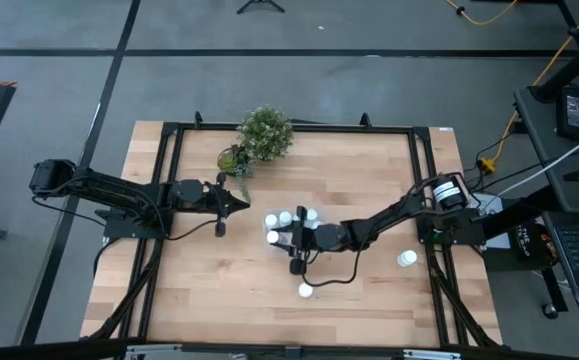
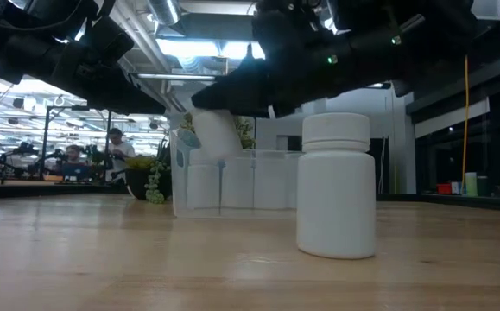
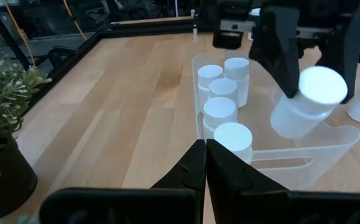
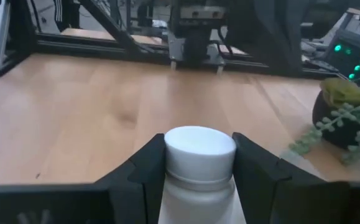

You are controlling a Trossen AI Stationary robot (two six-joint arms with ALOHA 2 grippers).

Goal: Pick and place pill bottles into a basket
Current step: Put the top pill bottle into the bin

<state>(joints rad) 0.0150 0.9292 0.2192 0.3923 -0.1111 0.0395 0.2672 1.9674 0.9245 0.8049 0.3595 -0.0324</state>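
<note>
High view: the basket sits mid-table, bottles upright inside; two more stand loose on the table to the right and near side.

Low view: a white capped bottle stands nearest.

Left wrist view: the left pincer is closed, empty.

Right wrist view: the right pincer grips a white bottle above the basket.
</note>
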